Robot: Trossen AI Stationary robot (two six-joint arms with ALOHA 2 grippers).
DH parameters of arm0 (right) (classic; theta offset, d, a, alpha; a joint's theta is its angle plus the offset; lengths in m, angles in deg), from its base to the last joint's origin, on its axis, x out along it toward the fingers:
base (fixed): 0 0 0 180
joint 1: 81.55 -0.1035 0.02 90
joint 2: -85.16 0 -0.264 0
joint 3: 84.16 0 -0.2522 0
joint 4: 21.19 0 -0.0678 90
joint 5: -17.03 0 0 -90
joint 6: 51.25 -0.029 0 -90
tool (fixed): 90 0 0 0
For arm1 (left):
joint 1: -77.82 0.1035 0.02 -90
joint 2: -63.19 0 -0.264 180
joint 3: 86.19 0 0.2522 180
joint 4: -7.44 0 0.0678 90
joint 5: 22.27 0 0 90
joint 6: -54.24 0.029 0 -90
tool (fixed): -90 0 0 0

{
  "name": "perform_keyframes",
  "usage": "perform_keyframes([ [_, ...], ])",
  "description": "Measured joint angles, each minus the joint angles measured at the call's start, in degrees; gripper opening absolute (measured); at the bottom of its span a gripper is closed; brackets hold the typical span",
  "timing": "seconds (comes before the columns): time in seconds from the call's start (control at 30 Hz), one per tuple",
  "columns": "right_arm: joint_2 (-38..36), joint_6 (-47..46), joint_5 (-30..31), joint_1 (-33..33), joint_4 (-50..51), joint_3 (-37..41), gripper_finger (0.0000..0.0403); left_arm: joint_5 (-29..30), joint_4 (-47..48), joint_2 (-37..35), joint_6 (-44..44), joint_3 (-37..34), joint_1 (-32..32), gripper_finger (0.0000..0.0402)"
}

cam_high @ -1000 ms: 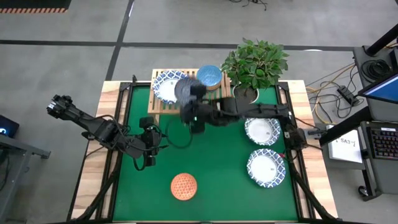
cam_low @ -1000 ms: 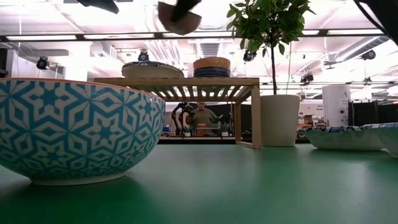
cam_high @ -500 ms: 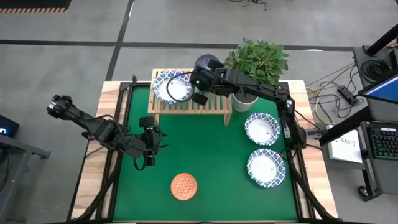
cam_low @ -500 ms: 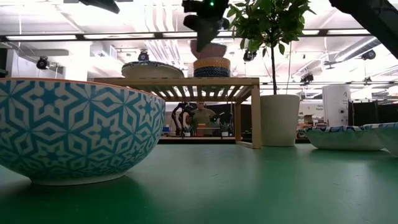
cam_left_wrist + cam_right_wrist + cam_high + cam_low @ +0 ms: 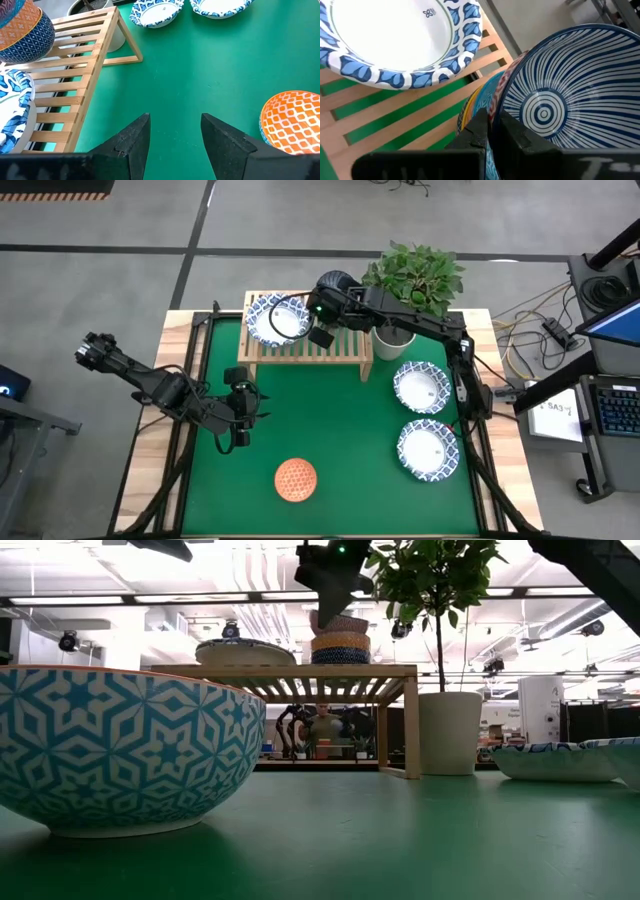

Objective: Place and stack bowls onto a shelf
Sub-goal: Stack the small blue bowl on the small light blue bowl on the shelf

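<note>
Shelf [image 5: 305, 345] top: a white bowl [image 5: 276, 319] fills one end, a stack of small bowls [image 5: 339, 641] and the right gripper [image 5: 322, 320] the middle; slats by the potted plant [image 5: 410, 280] lie bare. Mat centre open between the left gripper [image 5: 240, 423], red-orange bowl [image 5: 296, 479] and two white bowls [image 5: 424, 388].

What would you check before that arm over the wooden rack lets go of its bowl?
1. Striped bowl sits on the stack of small bowls: ok.
2. Right gripper shut on its rim: ok.
3. Stack upright on the shelf: ok.
4. Wide white bowl beside it stays apart: ok.
5. Bowl fully seated, not tilted: cannot tell.
6. Left gripper open, away over the mat: ok.
</note>
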Motion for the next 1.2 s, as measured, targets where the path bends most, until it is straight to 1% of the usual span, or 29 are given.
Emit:
perform_keyframes([
  [0.1, 0.00, -0.06, -0.01, 0.00, 0.04, 0.00, 0.0023, -0.01, 0.00, 0.00, 0.00, -0.01, 0.00, 0.0158],
  [0.23, 0.00, -1.48, -0.09, 0.02, 0.46, 0.00, 0.0054, 0.00, 0.00, 0.00, 0.00, 0.00, 0.00, 0.0158],
  [0.33, 0.00, -2.06, 0.03, 0.00, 1.35, 0.02, 0.0068, 0.00, 0.00, 0.00, 0.00, -0.02, 0.00, 0.0158],
  [0.53, -0.25, -3.43, 0.05, -0.35, 2.52, 0.02, 0.0071, 0.00, 0.00, 0.00, 0.01, -0.02, 0.00, 0.0158],
  [0.67, -1.75, -5.19, -0.02, -1.19, 2.51, 0.02, 0.0070, 0.00, -0.01, 0.00, 0.01, -0.02, 0.00, 0.0158],
  [0.77, -2.89, -7.47, -0.06, -1.62, 2.10, 0.02, 0.0071, 0.00, -0.02, 0.00, 0.02, -0.02, 0.00, 0.0158],
  [0.97, -3.50, -8.29, -0.04, -1.77, 1.09, 0.02, 0.0072, 0.02, -0.04, 0.00, 0.02, -0.02, 0.00, 0.0158],
  [1.2, -2.03, -7.69, 0.63, -1.46, -0.13, 0.10, 0.0096, 0.02, -0.02, 0.00, 0.02, -0.04, 0.00, 0.0158],
])
